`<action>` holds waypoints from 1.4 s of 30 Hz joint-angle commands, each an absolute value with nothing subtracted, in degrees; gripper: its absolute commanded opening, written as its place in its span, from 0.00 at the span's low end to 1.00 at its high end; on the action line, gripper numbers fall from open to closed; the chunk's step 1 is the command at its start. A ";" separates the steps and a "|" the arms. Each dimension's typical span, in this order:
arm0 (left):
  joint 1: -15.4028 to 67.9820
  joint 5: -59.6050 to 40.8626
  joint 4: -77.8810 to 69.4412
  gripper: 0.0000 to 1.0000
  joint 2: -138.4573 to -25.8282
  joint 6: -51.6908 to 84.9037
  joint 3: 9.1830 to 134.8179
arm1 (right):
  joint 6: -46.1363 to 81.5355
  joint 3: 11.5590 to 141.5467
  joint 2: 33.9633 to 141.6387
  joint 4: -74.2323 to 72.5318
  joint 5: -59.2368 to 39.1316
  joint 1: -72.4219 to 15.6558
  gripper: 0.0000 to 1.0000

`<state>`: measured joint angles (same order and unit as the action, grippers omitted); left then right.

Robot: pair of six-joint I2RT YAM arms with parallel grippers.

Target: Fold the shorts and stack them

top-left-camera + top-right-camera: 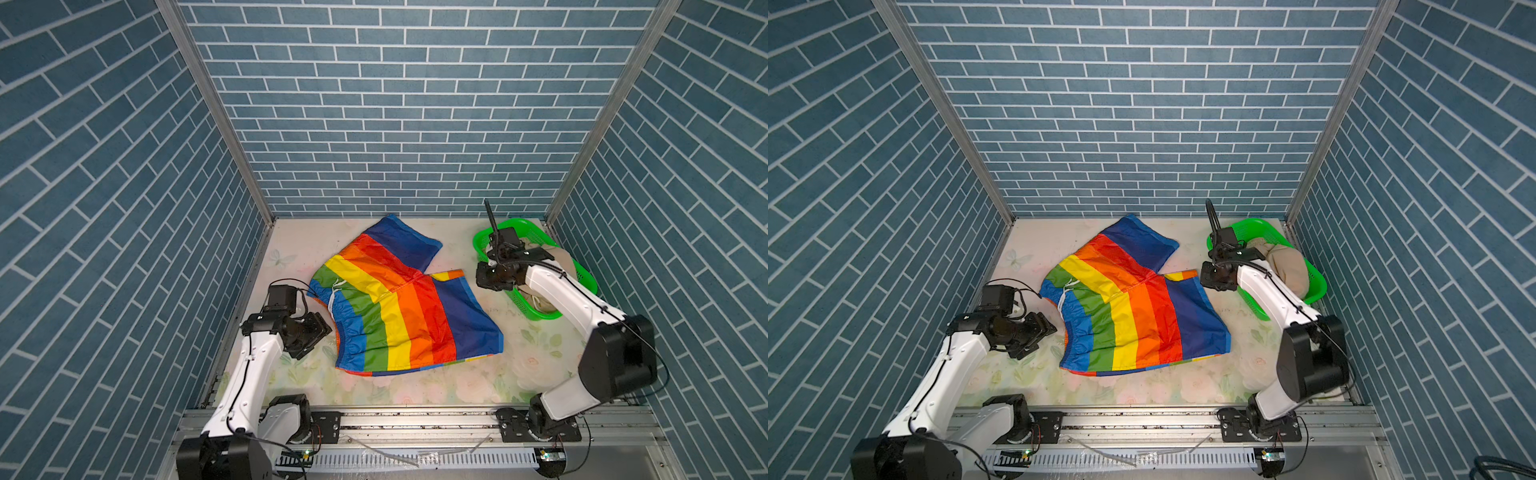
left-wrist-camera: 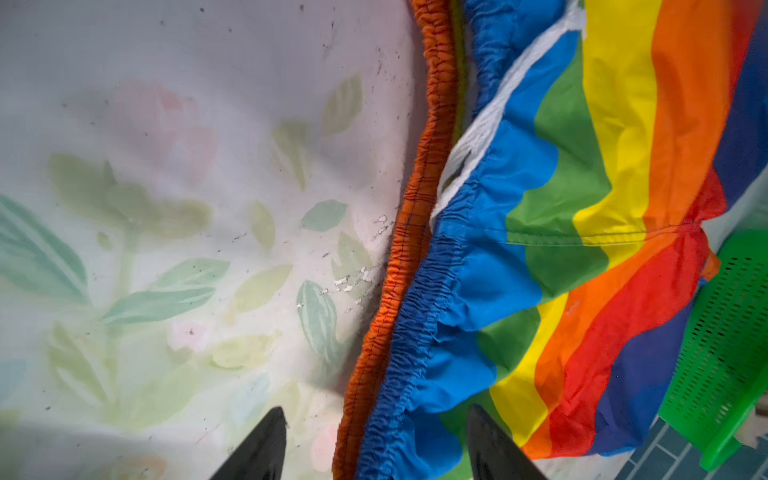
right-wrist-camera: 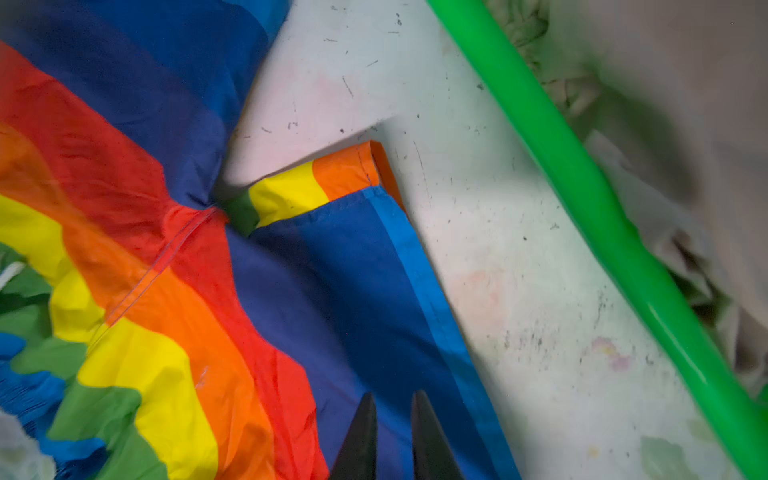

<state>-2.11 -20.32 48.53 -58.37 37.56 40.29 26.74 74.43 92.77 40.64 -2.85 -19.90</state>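
Blue, red, orange, yellow and green stripes fill the middle of both top views. The rainbow shorts [image 1: 399, 307] lie spread on the floral table cover [image 1: 415, 390], with the waistband toward the left arm, one leg pointing to the back and the other to the right. The left gripper [image 1: 322, 330] hangs just beside the waistband. The right gripper [image 1: 482, 280] hovers near the far corner of the right-hand leg's hem, and its arm crosses in front of the green basket [image 1: 521, 222] in the back right corner, hiding part of it. In a top view we see the beige shorts [image 1: 1287, 266] bunched inside that basket. From the left wrist, the left gripper's fingers [image 2: 266, 440] stand wide apart with nothing clamped. The gathered blue and orange waistband runs between them in the picture, and we cannot tell whether they touch it. A white drawstring [image 2: 498, 104] lies across the blue stripe. From the right wrist, the right gripper's fingers [image 3: 361, 432] are only a narrow gap apart and hold nothing, above the dark blue leg panel. The basket's rim runs near the hem but apart from it, with blurred beige cloth behind.
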 commanded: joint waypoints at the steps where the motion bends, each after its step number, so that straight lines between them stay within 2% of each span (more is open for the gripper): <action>1: 0.94 -16.59 39.89 0.73 -61.46 39.58 40.17 | 23.16 81.39 98.86 39.29 0.43 -20.47 0.29; 8: 2.57 -16.45 28.29 0.74 -69.34 41.67 36.93 | 20.90 89.50 111.23 39.58 0.79 -21.69 0.46; 17: 3.23 -17.06 19.37 0.71 -75.73 43.54 34.89 | 20.15 95.88 120.98 38.06 -3.27 -22.14 0.47; 20: 3.34 -17.22 17.08 0.70 -77.55 44.18 34.63 | 20.14 97.69 123.30 37.97 -4.63 -22.15 0.36; 22: 3.34 -17.31 15.74 0.69 -78.69 44.38 34.49 | 20.13 98.96 124.45 37.84 -4.68 -22.19 0.14; 23: 3.34 -17.28 15.45 0.67 -79.07 44.38 34.54 | 20.13 99.40 124.75 37.51 -4.66 -22.17 0.07; 24: 3.39 -17.27 15.28 0.63 -79.60 44.31 34.55 | 20.13 99.78 124.82 36.90 -4.18 -22.06 0.01; 26: 3.34 -17.06 15.17 0.47 -80.42 44.21 34.59 | 20.05 100.89 124.75 36.15 -2.30 -22.04 0.00; 31: 3.34 -16.29 14.96 0.20 -82.41 43.48 34.03 | 18.50 104.63 123.98 34.68 3.93 -21.97 0.00; 34: 3.34 -15.81 14.85 0.10 -83.38 43.25 33.53 | 17.06 106.26 123.95 33.75 10.01 -21.92 0.00; 39: 3.19 -14.80 15.48 0.06 -85.02 42.19 33.44 | 15.56 111.25 127.80 36.11 12.88 -21.71 0.00; 42: 3.16 -14.20 15.42 0.05 -86.04 41.58 34.43 | 15.94 111.47 128.17 36.40 11.11 -21.93 0.28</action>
<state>3.07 -17.80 13.02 -82.87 43.00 35.24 17.54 109.58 126.50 35.00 8.86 -22.09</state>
